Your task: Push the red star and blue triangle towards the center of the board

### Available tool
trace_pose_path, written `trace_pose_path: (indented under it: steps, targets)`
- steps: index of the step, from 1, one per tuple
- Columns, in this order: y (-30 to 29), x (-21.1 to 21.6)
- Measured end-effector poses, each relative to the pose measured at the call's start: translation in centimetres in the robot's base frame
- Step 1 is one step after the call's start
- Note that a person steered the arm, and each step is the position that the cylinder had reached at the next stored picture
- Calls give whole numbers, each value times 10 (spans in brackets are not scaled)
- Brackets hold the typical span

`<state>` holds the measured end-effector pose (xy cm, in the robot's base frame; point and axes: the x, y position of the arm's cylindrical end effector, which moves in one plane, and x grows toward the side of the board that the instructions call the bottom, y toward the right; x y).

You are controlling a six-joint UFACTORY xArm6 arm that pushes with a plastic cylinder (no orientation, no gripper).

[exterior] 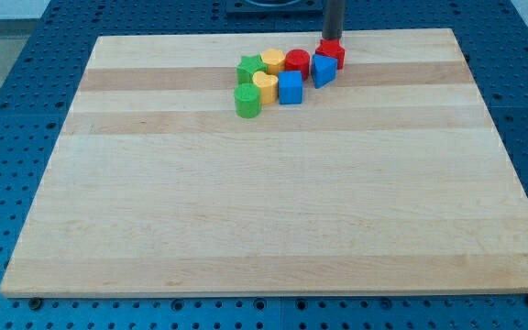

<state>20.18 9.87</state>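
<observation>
Right now the red star [331,51] sits near the board's top edge, right of centre in the view, with the blue triangle [324,70] touching it just below and slightly to the view's left. My tip [330,40] comes down directly behind the star, at its top side, touching it or very nearly so; being a plain rod, it has nothing to spread or pinch, it only presses. To the view's left of the pair a tight cluster begins: a red cylinder [297,61] beside the star, a blue cube [290,88] next to the triangle, then two yellow blocks [272,60] [264,87], a green star [249,68] and a green cylinder [247,101]. The risk, I judge, lies in that crowding: a push aimed toward the wooden board [264,220]'s middle could drag the red cylinder or blue cube along, or the triangle's slanted face could let it slip sideways off the star and be left behind. An off-centre contact could also spin the star away from my tip. There are no containers here, and nothing is held in anything.
</observation>
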Motion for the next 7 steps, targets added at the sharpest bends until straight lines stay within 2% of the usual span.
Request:
trace_pose_path:
  steps: [2,5,7]
  targets:
    - [8,14]
    - [-8,72]
    - [3,67]
